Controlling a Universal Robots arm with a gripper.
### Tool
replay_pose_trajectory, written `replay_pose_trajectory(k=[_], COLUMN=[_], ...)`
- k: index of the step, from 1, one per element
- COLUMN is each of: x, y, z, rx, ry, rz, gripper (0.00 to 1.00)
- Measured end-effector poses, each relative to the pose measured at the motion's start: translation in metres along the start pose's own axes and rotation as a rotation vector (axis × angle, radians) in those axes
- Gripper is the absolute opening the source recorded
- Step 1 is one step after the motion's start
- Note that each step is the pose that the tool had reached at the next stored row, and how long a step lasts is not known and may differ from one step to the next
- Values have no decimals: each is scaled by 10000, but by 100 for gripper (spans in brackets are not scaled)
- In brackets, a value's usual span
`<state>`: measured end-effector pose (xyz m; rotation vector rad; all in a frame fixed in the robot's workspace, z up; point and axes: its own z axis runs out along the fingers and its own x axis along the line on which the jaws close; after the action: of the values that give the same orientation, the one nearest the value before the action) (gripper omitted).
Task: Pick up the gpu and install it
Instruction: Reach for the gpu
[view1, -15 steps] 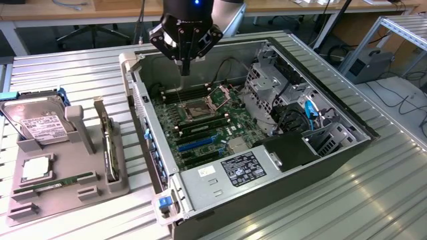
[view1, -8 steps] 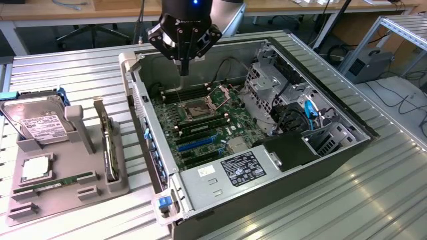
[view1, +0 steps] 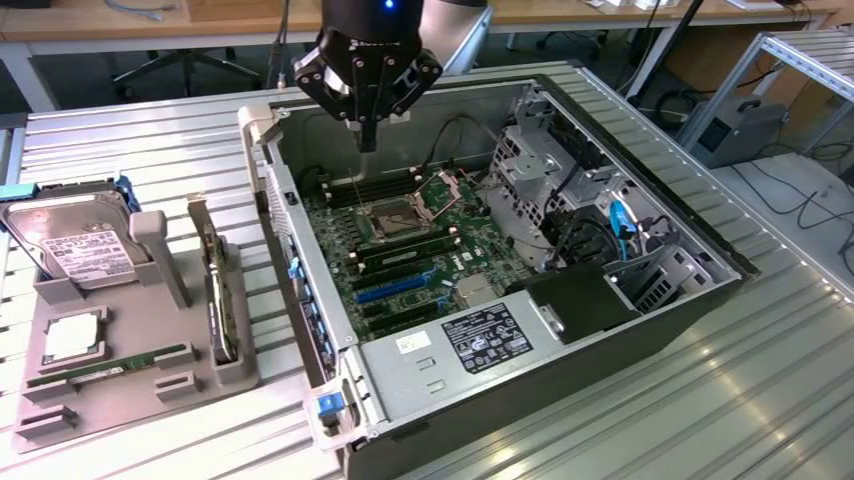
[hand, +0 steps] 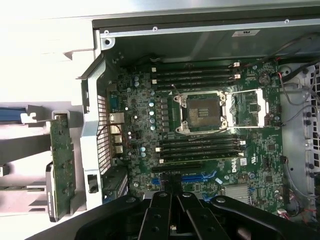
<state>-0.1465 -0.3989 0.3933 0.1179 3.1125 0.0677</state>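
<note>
The gpu (view1: 214, 285) is a thin card standing on its edge in a slot of the grey holder (view1: 127, 385), at the exterior view's left of the open computer case (view1: 641, 310). In the wrist view the gpu (hand: 62, 167) shows its green board face beside the case wall. My gripper (view1: 367, 135) hangs over the far end of the motherboard (view1: 461, 225), well away from the card. Its fingers are shut with nothing between them. In the wrist view the gripper (hand: 173, 196) hides part of the blue expansion slots (hand: 197, 177).
A silver hard drive (view1: 74, 245) with a white label leans in the holder, with a narrow green RAM stick (view1: 114, 365) and a square chip (view1: 70, 340) below it. The drive cage (view1: 547, 175) and cables fill the case's right side. The processor socket (hand: 202, 111) stands open.
</note>
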Motion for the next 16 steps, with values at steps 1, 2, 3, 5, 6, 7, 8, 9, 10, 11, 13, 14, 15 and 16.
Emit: replay_pose_trajectory(k=[1, 2, 3, 5, 6, 7, 8, 9, 10, 11, 13, 14, 15, 16], x=[3, 7, 9, 12, 15, 17, 20, 22, 23, 25, 31, 34, 37, 39], y=[0, 0, -1, -1, -1, -1, -1, -2, -2, -2, -2, -3, -3, -3], z=[0, 0, 0, 0, 0, -1, 0, -1, -1, -1, -1, -1, -1, -1], rx=[0, 0, 0, 0, 0, 0, 0, 1, 0, 1, 0, 0, 0, 0], ry=[0, 0, 0, 0, 0, 0, 0, 0, 0, 1, 0, 0, 0, 0], rz=[1, 2, 1, 0, 1, 1, 1, 1, 0, 1, 1, 1, 1, 1], gripper=[11, 11, 11, 11, 11, 11, 11, 11, 11, 11, 11, 11, 11, 11])
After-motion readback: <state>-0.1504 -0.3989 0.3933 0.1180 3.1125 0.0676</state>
